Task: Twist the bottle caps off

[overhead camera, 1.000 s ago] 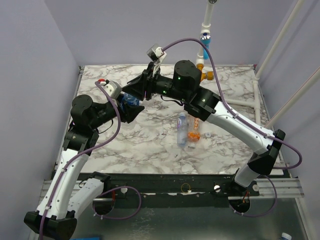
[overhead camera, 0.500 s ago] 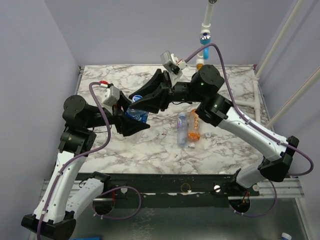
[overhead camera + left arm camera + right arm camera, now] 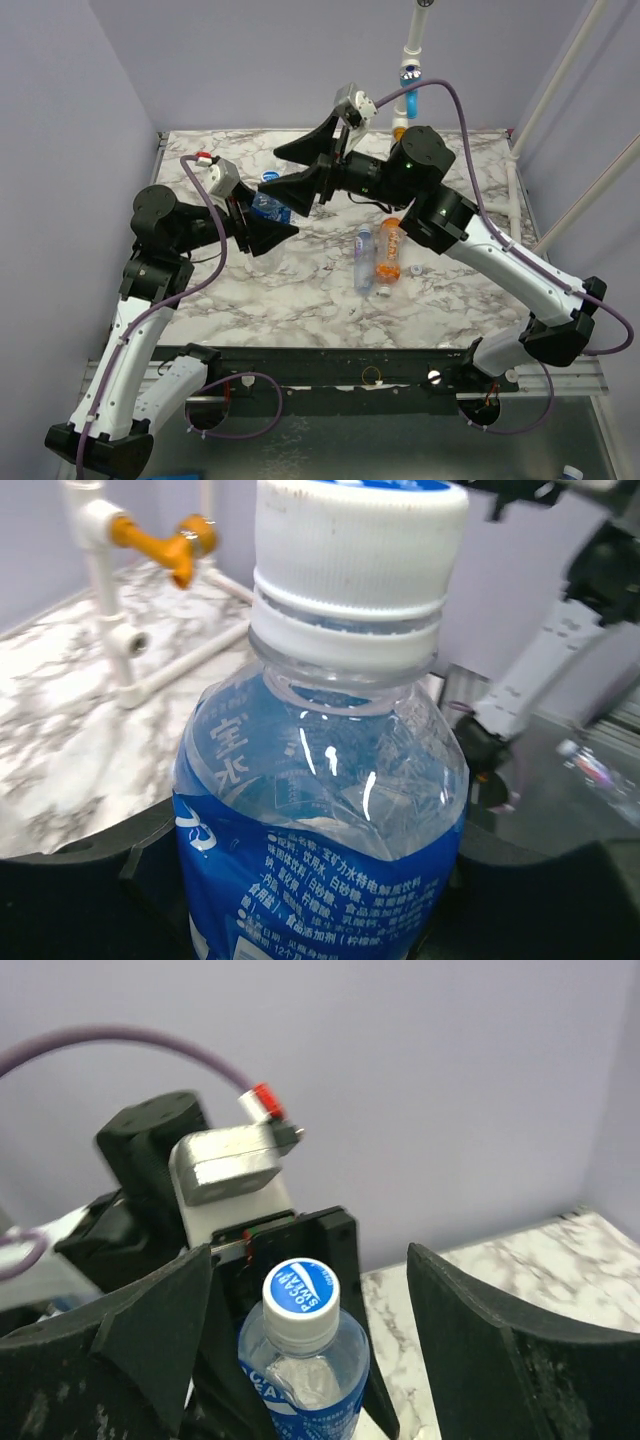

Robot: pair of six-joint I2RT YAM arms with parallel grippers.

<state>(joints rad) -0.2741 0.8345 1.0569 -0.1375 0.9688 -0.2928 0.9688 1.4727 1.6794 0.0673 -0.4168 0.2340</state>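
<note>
Top external view is showing the marble table (image 3: pixel 300 290), with both arms meeting above its left half. The left hand (image 3: pixel 258 222) is clamping the blue-labelled bottle (image 3: pixel 320 830) around its body and holding it lifted clear of the table, neck pointing toward the right hand (image 3: pixel 310 1260). That hand is standing wide open and gripping nothing, one finger on each side of the bottle top. An orange bottle (image 3: pixel 388 252) and a slim bottle (image 3: pixel 363 250) are lying side by side near the table's middle, with what looks like a loose cap (image 3: pixel 416 271) just beside them. The held bottle's white cap (image 3: pixel 355 550) is still sitting on its neck, so the unscrewing of this bottle seems to be in hand. Next, the right hand needs to be closing squarely on that cap and twisting it while the left hand is keeping the bottle from turning.
</note>
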